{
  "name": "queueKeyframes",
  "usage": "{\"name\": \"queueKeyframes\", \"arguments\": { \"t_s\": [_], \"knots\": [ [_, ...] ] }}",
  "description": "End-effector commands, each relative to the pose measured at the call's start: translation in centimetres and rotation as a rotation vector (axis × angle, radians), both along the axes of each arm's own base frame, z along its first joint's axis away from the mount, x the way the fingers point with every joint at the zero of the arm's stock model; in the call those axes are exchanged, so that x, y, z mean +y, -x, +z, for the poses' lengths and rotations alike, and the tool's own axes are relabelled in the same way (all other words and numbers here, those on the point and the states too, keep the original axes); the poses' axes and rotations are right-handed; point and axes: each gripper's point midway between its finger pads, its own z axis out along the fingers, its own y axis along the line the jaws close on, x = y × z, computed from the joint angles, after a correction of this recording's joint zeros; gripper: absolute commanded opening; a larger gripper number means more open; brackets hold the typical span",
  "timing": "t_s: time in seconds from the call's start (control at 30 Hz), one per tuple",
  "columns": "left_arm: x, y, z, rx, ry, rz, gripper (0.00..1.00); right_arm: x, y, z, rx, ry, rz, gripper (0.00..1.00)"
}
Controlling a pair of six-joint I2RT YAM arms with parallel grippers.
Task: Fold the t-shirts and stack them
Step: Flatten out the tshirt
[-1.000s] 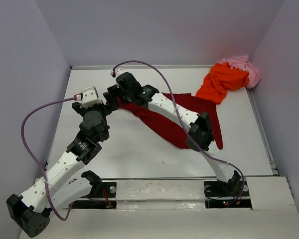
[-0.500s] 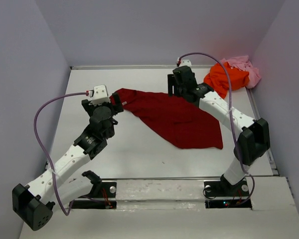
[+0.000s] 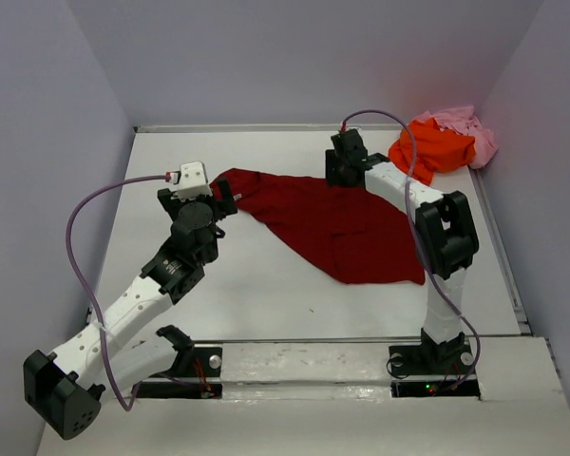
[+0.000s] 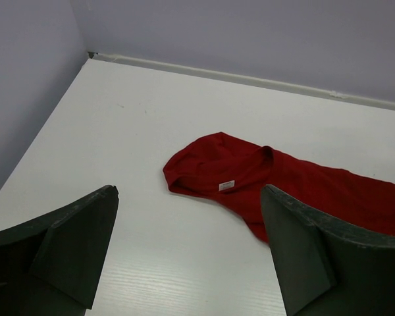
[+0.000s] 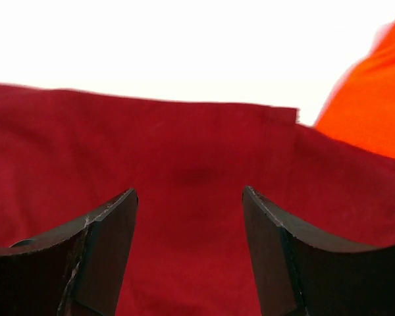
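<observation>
Swinging across from the 9 o'clock side over the last second, the right arm (image 3: 399, 185) now reaches to the far edge of the dark red t-shirt (image 3: 342, 228), near 12 o'clock on the tabletop (image 3: 266, 304). Its elbow is tucked in closer than half a second ago. The left arm (image 3: 142, 294) has shifted only slightly and ends beside the shirt's collar end at about 10 o'clock.

The dark red t-shirt lies spread across the middle of the tabletop, collar toward 10 o'clock and hem corner toward 4 o'clock, where it was before. A white label (image 4: 227, 185) shows inside the collar.

The right jaws stand apart, fingers (image 5: 105, 250) on either side above red cloth with nothing pinched between them; whether they touch the cloth I cannot tell. The left jaws are wide apart and empty, fingers (image 4: 72, 243) over bare tabletop, short of the collar.

At 1 to 2 o'clock the orange t-shirt (image 3: 432, 152) lies crumpled, touching the red one's far corner, with the pink t-shirt (image 3: 470, 128) bunched behind it in the corner.
</observation>
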Motion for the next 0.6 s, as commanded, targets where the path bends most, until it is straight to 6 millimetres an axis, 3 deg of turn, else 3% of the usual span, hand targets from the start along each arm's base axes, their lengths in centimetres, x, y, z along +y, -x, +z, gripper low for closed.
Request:
{"name": "queueKeyframes", "arguments": {
  "t_s": [0.0,0.07,0.3,0.57],
  "knots": [
    [-0.1,-0.2,2.9,-0.068,0.058,0.002,0.99,-2.3,-3.9,2.3,-0.081,-0.046,-0.054,0.7],
    [-0.2,-0.2,2.9,-0.067,0.058,-0.004,0.99,-3.9,-4.8,1.8,-0.074,-0.029,-0.091,0.7],
    [-0.3,-0.2,2.9,-0.07,0.06,-0.009,0.99,-6.4,-5.9,-0.1,-0.037,-0.03,-0.132,0.7],
    [-0.2,-0.2,3.0,-0.071,0.061,-0.009,0.99,-5.3,-7.0,-2.0,0.001,-0.08,-0.109,0.69]
  ]
}}
